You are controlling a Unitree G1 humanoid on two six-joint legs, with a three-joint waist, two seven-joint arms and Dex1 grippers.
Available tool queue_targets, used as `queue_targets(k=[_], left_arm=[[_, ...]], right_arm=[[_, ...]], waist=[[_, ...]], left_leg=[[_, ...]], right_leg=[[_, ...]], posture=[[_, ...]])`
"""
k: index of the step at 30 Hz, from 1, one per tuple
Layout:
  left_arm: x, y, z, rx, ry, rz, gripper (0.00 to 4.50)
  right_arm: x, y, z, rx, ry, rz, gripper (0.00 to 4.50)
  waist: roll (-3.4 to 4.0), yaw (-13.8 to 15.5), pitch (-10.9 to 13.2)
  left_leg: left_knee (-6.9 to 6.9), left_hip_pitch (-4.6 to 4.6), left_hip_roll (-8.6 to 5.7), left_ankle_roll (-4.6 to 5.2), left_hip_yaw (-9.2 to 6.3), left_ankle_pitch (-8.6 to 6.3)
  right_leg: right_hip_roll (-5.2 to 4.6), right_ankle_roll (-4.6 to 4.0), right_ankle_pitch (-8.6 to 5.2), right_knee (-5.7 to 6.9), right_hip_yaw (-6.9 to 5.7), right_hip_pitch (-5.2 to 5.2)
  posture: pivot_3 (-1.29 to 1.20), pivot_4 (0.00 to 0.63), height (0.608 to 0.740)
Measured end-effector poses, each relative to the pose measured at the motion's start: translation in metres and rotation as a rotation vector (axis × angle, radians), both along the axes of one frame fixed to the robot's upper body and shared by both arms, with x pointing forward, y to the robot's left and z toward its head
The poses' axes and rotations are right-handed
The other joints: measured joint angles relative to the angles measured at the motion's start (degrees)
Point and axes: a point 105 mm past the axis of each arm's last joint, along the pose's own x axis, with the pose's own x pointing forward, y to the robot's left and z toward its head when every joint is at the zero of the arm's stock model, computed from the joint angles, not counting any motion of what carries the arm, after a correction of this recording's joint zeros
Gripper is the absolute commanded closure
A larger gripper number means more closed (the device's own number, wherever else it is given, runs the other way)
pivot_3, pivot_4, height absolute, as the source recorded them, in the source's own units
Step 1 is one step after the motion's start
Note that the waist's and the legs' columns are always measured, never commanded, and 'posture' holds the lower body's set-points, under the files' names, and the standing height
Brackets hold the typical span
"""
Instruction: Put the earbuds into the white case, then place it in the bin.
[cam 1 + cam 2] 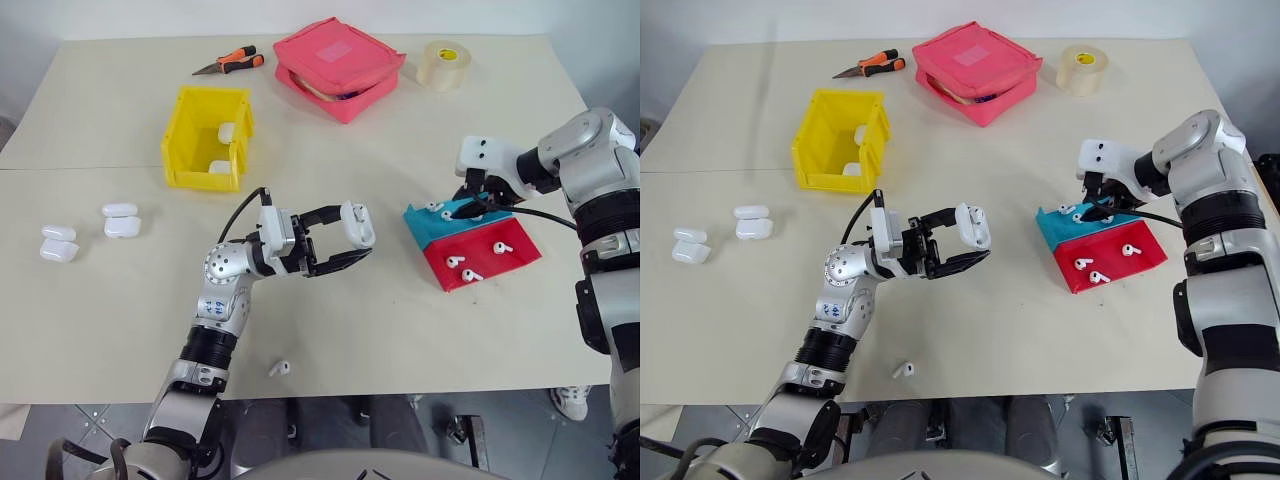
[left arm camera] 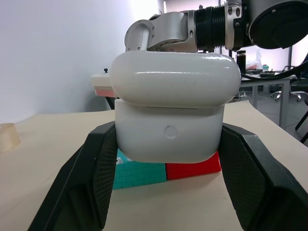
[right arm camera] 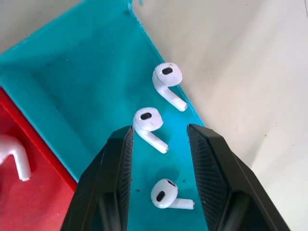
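Left gripper (image 1: 345, 240) jaws pinch the small glossy white case (image 1: 358, 223) at table centre. Right gripper (image 3: 159, 144) jaws spread over tiny white earbuds (image 3: 148, 122) in teal tray (image 1: 440, 225), three o'clock. Two cases loaded; yellow plastic bin (image 1: 205, 140) at eleven o'clock awaits.

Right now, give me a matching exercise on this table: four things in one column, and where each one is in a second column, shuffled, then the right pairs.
Things:
1. Tape roll
2. Pliers
3. Held case
4. Lone earbud

Places:
A. Near table edge, by the left arm
B. In the left gripper
C. Right of the pink pouch
D. Behind the yellow bin

Pairs: 1-C, 2-D, 3-B, 4-A
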Motion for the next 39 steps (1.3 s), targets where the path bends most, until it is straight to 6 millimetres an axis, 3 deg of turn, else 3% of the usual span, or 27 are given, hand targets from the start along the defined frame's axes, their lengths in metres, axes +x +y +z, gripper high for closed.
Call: queue_targets(k=[28, 31, 33, 39], left_arm=[[0.0, 0.0, 0.0, -0.001, -0.002, 0.003, 1.74], [0.0, 0.0, 0.0, -0.001, -0.002, 0.005, 1.74], [0.0, 0.0, 0.0, -0.001, -0.002, 0.006, 1.74], [0.0, 0.001, 0.001, -0.002, -0.002, 0.007, 1.74]], right_arm=[[0.001, 0.01, -0.015, 0.05, 0.023, -0.041, 2.65], [0.001, 0.009, -0.015, 0.047, 0.024, -0.041, 3.23], [0.001, 0.009, -0.016, 0.046, 0.025, -0.039, 3.96], [0.001, 0.01, -0.016, 0.042, 0.022, -0.026, 4.07]], waist=[[0.0, -0.01, 0.0], [0.0, -0.02, 0.0], [0.0, -0.02, 0.0], [0.0, -0.03, 0.0]], left_leg=[[0.0, 0.0, 0.0, 0.0, 0.01, 0.0], [0.0, 0.0, 0.0, 0.0, 0.01, 0.0], [0.0, 0.0, 0.0, 0.0, 0.0, 0.0], [0.0, 0.0, 0.0, 0.0, 0.01, 0.0]], right_leg=[[0.01, 0.0, 0.0, 0.0, 0.0, 0.0], [0.01, 0.0, 0.0, 0.0, 0.0, 0.0], [0.01, 0.0, 0.0, 0.0, 0.0, 0.0], [0.01, 0.0, 0.0, 0.0, 0.0, 0.0]], posture=[[0.0, 0.15, 0.74], [0.0, 0.15, 0.74], [0.0, 0.15, 0.74], [0.0, 0.15, 0.74]])
